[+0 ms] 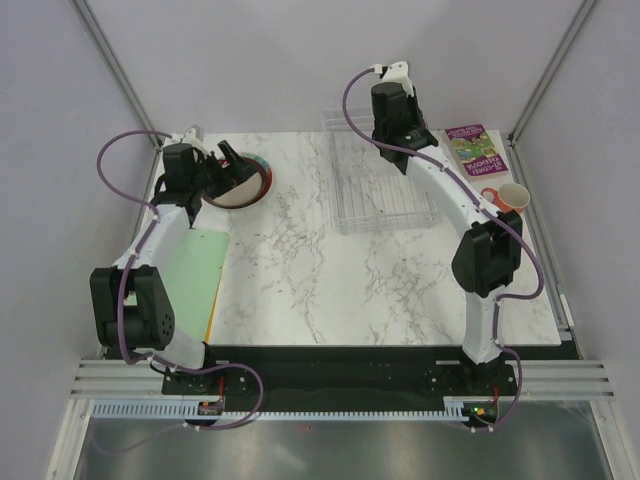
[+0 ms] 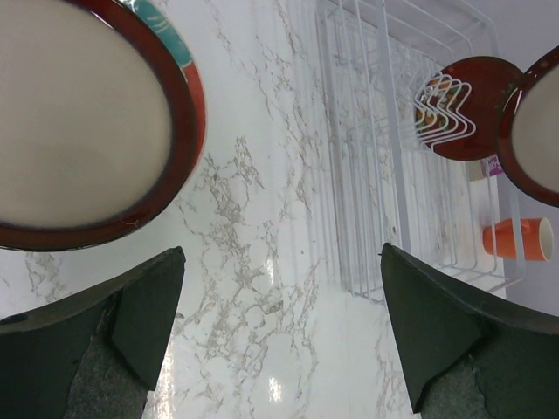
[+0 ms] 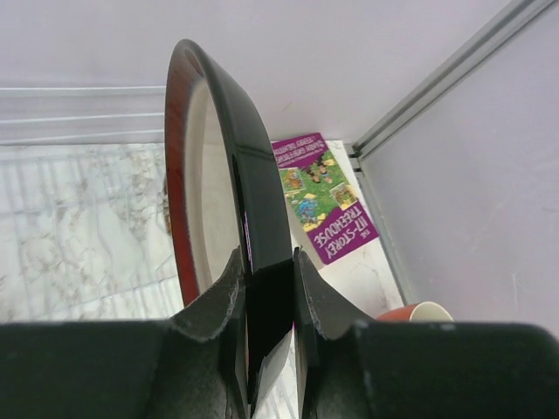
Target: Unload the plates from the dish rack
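right wrist: right fingers [image 3: 210, 307] clamp plate [image 3: 251, 175] rim | left wrist: left fingers [image 2: 140, 316] apart, red plate [image 2: 460, 112] in dish rack [image 2: 360, 131]

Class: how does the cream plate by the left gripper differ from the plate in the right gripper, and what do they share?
The cream plate lies flat on a patterned plate; the held plate stands on edge. The cream plate is free, the left gripper open near it; the right gripper pinches the held plate's rim. Both have dark red rims and pale faces.
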Controlling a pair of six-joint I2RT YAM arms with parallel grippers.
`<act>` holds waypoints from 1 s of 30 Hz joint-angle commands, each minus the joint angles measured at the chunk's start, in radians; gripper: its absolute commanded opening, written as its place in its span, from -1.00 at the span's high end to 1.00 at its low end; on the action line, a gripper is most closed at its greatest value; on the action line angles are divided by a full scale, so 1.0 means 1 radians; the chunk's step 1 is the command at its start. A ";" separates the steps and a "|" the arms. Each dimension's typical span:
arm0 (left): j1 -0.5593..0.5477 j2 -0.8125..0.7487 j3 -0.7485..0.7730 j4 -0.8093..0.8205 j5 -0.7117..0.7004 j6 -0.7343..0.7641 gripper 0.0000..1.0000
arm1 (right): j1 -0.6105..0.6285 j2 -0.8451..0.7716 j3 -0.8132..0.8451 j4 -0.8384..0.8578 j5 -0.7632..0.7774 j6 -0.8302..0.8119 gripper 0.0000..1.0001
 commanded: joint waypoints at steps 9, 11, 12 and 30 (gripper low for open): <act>-0.049 -0.068 -0.127 0.335 0.272 -0.149 -0.99 | 0.031 -0.331 0.065 -0.233 -0.704 0.397 1.00; -0.052 -0.076 -0.175 0.382 0.279 -0.189 -0.99 | 0.032 -0.371 0.034 -0.202 -0.843 0.469 1.00; -0.053 -0.083 -0.190 0.443 0.282 -0.202 -0.99 | 0.032 -0.382 -0.002 -0.184 -0.885 0.494 1.00; -0.098 -0.123 -0.360 0.840 0.306 -0.447 -1.00 | 0.031 -0.554 -0.325 0.092 -1.129 0.739 1.00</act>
